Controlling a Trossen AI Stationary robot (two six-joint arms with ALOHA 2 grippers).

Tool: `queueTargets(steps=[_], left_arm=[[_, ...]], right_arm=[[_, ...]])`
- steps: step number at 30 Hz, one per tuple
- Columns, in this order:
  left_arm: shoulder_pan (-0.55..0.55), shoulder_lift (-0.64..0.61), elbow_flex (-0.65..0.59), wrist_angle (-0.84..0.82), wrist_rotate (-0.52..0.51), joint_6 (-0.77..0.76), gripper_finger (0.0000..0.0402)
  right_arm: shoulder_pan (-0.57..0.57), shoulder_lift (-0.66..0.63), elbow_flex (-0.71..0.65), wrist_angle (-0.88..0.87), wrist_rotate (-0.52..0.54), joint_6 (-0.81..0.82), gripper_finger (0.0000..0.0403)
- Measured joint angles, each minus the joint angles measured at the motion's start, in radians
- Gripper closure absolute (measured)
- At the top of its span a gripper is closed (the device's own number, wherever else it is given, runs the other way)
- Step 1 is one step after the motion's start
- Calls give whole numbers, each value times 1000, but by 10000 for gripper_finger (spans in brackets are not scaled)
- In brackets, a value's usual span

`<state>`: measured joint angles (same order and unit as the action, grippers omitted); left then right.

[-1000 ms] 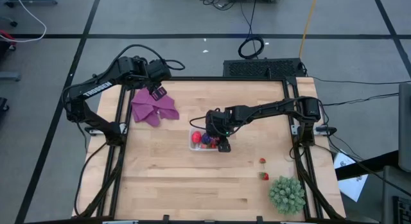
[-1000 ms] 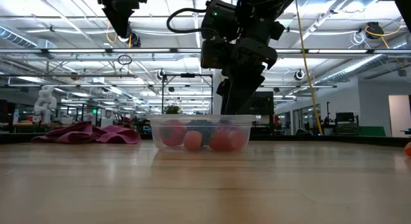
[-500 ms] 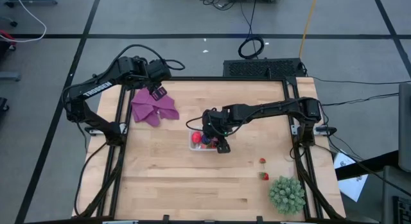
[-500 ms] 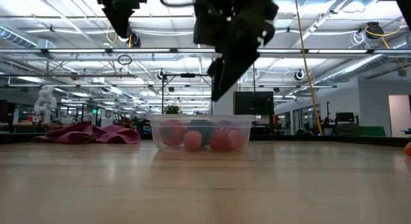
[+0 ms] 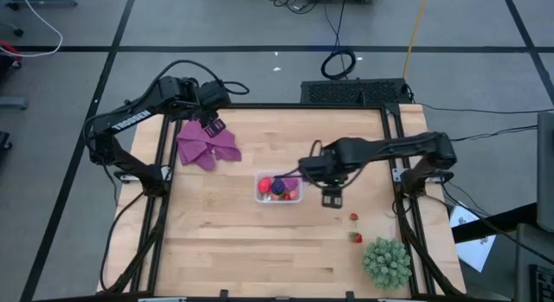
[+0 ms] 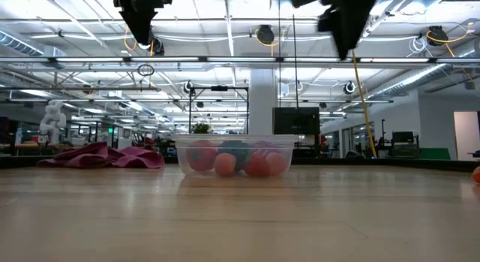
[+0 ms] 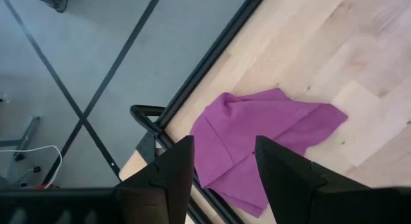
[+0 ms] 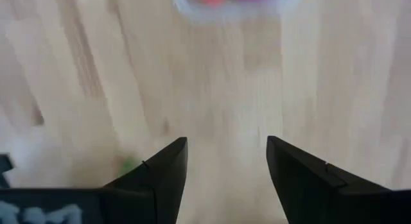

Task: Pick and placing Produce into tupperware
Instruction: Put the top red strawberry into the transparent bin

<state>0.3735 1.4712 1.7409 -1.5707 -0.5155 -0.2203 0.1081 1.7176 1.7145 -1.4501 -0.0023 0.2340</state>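
Observation:
The clear tupperware (image 5: 262,191) (image 6: 234,142) stands mid-table with several produce pieces (image 5: 279,187) (image 6: 225,164) inside: red, pink and dark blue. Two small red produce pieces (image 5: 353,217) (image 5: 356,237) lie on the wood to its right. My right gripper (image 5: 331,199) (image 8: 226,166) hangs open and empty, pointing down, above the bare wood just right of the tub and high in the low view (image 6: 345,25). My left gripper (image 5: 212,125) (image 7: 225,163) is open and empty, held high above the purple cloth (image 7: 257,140) at the far left.
A green spiky plant (image 5: 386,261) stands at the near right corner. The purple cloth (image 5: 208,144) lies crumpled at the far left, beside the table's black frame (image 7: 192,89). Bare wood stretches along the near side of the table.
My right gripper has risen up out of the tupperware and swung toward the table's right edge, tipping until it points straight down. The produce in the tub and the tub itself have stayed put.

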Motion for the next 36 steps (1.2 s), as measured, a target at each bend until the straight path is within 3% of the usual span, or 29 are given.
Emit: queueTargets(steps=[4,10,21,25,31,36], left_arm=[[0,0,0,0,0,-2,229],[-3,0,0,0,1,-10,229],[-3,0,0,0,2,-21,229],[-2,0,0,0,2,-21,229],[-3,0,0,1,2,-21,229],[-2,0,0,1,2,-21,229]], right_arm=[[47,-68,-5,-95,2,185,202],[115,-161,-93,-69,5,360,202],[162,-311,-544,171,19,516,202],[162,-366,-696,281,-45,579,202],[161,-451,-863,501,-130,669,202],[162,-485,-944,582,-166,746,202]])
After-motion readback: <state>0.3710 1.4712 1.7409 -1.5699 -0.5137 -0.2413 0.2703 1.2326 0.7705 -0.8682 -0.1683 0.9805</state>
